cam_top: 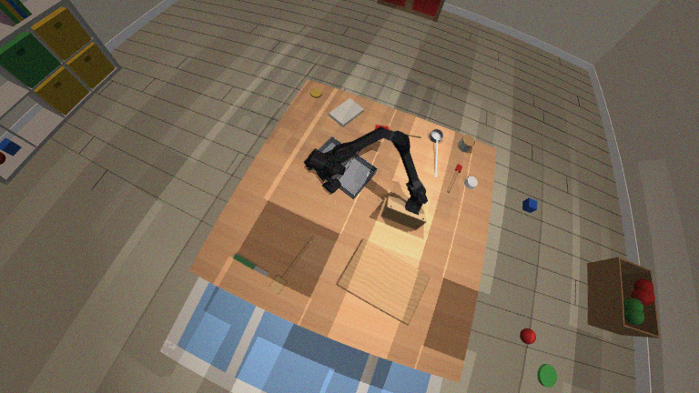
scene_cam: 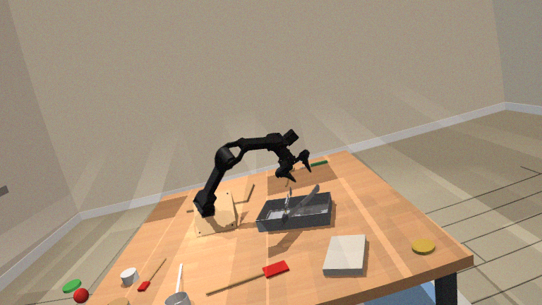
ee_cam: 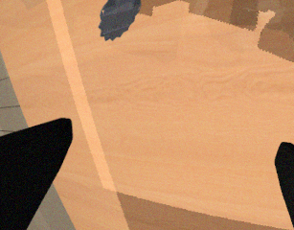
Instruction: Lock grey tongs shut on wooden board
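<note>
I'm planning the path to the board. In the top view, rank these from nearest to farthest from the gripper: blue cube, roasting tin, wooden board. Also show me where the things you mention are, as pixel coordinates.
1. roasting tin (cam_top: 364, 183) (scene_cam: 308, 222), partly beneath the arm
2. wooden board (cam_top: 383, 283), lower right
3. blue cube (cam_top: 530, 205), far right, on the floor

My black arm (cam_top: 399, 142) (scene_cam: 224, 157) stands alone. From above, it rises right of the frame's centre, bends at the elbow, and reaches left. From outside, its foot is low, left of centre; the upper arm climbs to the right, the forearm runs nearly level, and the wrist (scene_cam: 284, 152) bends down. My gripper (scene_cam: 303, 176) (ee_cam: 175, 141) is open and empty, its fingers aimed down and rightward. In the wrist view, one dark fingertip enters at lower left, the other at lower right, wide apart.
</note>
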